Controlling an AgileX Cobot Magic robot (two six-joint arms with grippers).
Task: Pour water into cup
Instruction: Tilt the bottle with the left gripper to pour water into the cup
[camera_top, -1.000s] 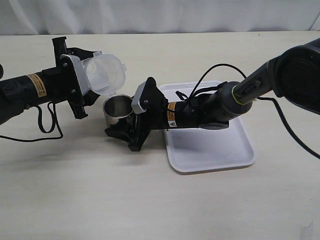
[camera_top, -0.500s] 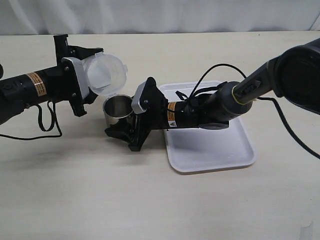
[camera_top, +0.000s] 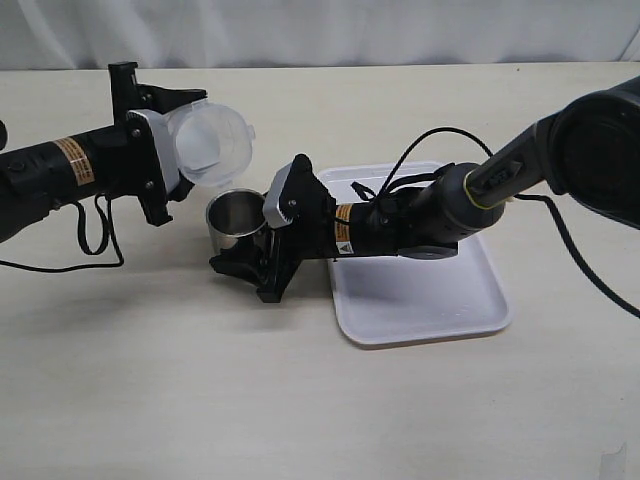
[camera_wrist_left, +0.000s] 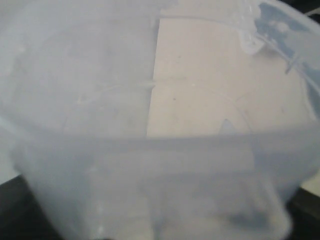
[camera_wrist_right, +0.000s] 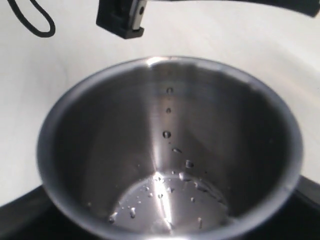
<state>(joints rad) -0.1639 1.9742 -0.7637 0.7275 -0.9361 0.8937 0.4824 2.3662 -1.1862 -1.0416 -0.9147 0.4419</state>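
Steel meets plastic at one spot here: the lower lip of the translucent container (camera_top: 212, 148) hangs just above the cup (camera_top: 233, 216), over the part of its rim on the left arm's side. The left gripper (camera_top: 162, 152) is clamped across the container's body, one finger above and one below. It holds the container tipped well over, so the long axis runs close to level across the left gripper, mouth facing the fixed camera. The right gripper (camera_top: 248, 240) is closed round the cup's sides and steadies it upright on the table (camera_top: 300, 400), just beside the white tray (camera_top: 440, 320) and not on it.

From the right wrist, water (camera_wrist_right: 167, 197) shows as a thin glinting pool on the cup's floor, with drops clinging to the inner wall. The level looks low. From the left wrist the container fills the view and I cannot make out any liquid in it, nor can I see a stream falling between the two.

I judge that the pour depends on that lip staying inside the circle of the rim. The margin is thinnest on the left arm's side, where a spill onto the table would come first.
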